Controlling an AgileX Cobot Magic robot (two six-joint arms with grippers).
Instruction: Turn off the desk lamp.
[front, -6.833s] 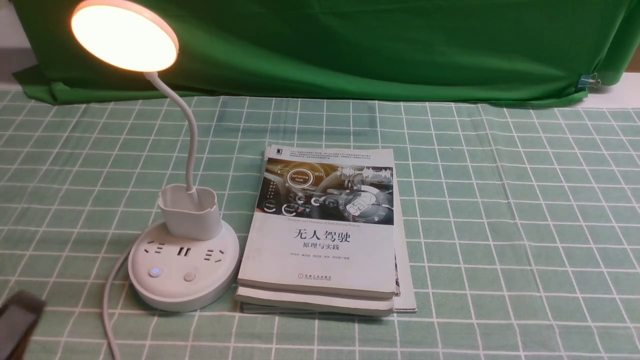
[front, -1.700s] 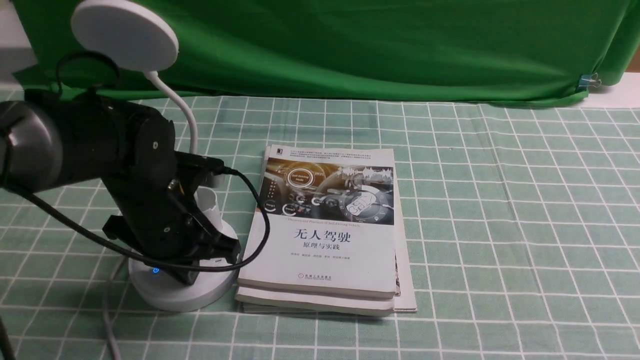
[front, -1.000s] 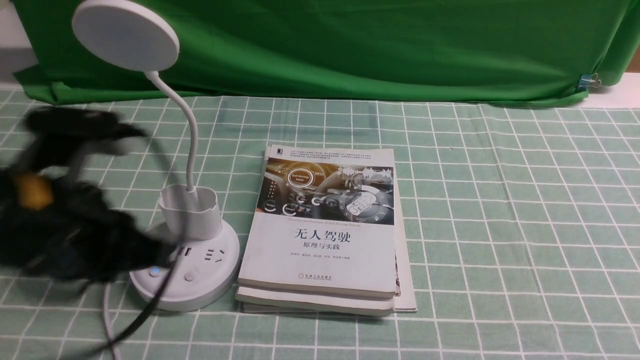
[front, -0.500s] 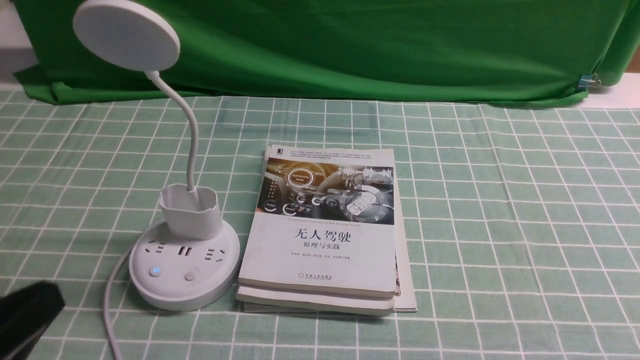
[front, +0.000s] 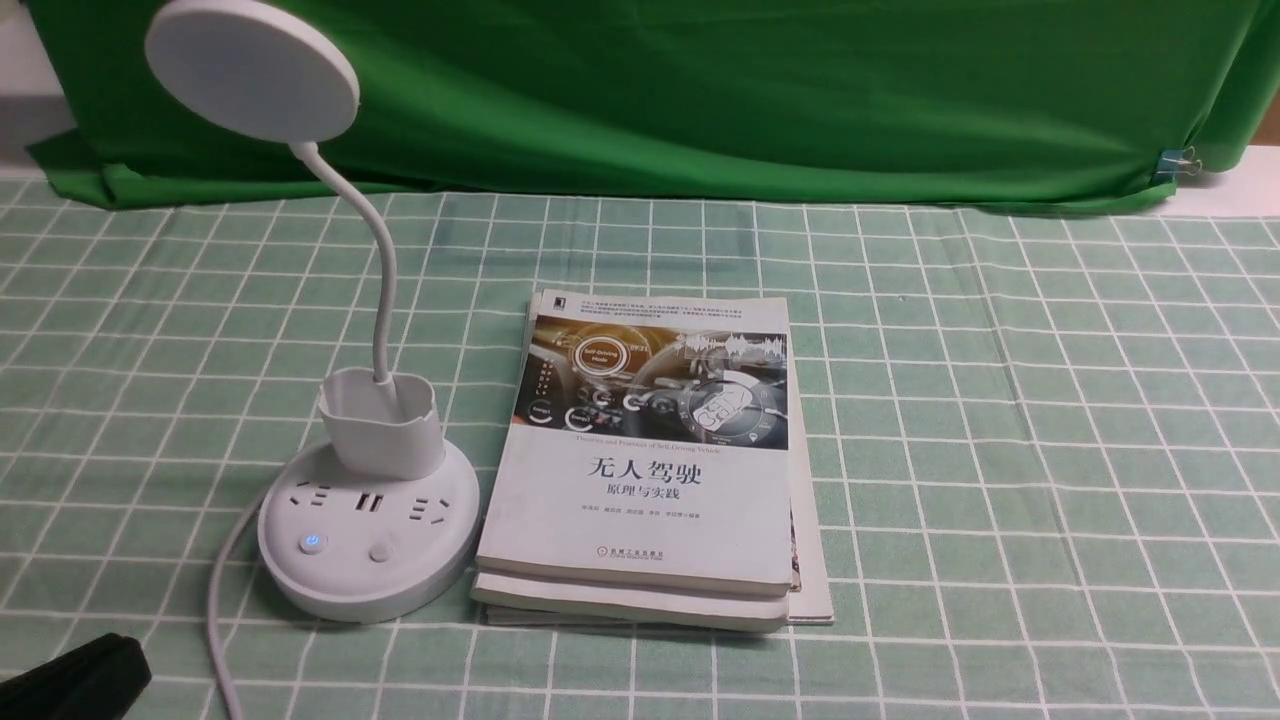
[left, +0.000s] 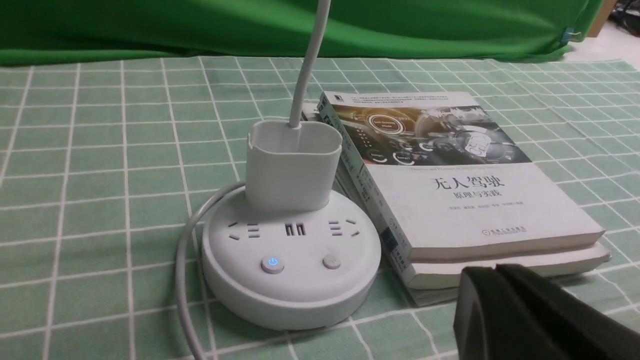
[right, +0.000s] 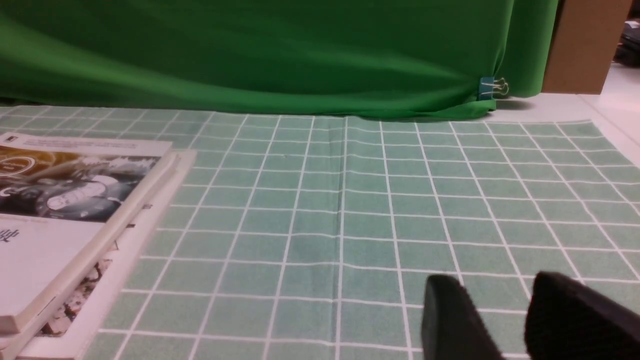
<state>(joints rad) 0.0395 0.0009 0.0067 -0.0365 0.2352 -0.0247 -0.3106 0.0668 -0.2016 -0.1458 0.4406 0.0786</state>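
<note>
"Logging the change: the disc head (front: 252, 70) of the desk lamp (front: 365, 540) has gone from glowing to dark. Where do we place everything?"

"Taking the books (front: 640, 510) as landmark: lamp just left of them, upright on the bench (front: 1000, 450). Left claw (left: 487, 270) has withdrawn from the base, now nearer us and farther left; its fingers look together, holding nothing visible. Right claw (right: 492, 277): fingers apart."

"Blue power mark (front: 313, 541) remains lit, though."

"Noted. We judge the task done; another press might relight it."
</note>
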